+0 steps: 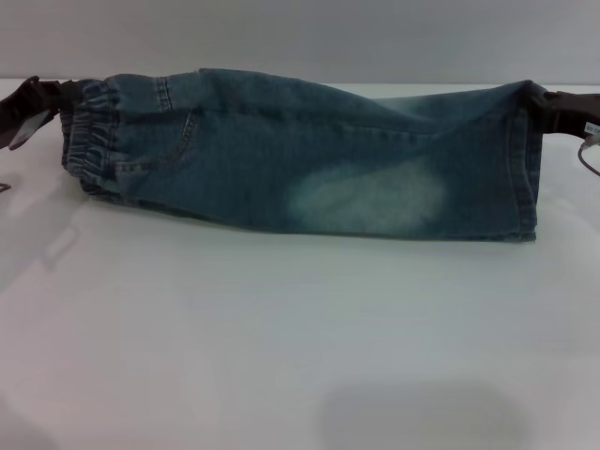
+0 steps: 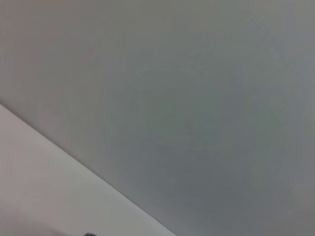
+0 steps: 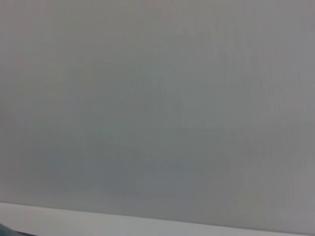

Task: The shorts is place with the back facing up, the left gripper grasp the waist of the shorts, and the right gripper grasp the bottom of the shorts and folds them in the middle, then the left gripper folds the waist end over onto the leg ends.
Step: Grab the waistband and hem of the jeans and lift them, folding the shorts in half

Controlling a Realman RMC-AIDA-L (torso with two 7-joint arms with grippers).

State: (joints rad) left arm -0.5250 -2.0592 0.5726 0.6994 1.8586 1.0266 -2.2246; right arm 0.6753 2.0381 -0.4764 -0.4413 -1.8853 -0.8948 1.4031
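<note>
Shorts (image 1: 309, 155) lengthwise left-right, waist (image 1: 89, 141) leftward

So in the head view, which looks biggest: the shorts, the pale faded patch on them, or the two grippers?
1. The shorts.
2. The pale faded patch.
3. The left gripper and right gripper: alike, each only partly in view, so unranked.

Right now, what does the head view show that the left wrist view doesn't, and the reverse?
Head view only: the blue faded-wash denim shorts hang stretched between the black left pincer at the gathered elastic waist and the black right pincer at the stitched leg hems. Left wrist view only: nothing; the plain grey backdrop shows in the head view too. Both share the white table surface.
</note>
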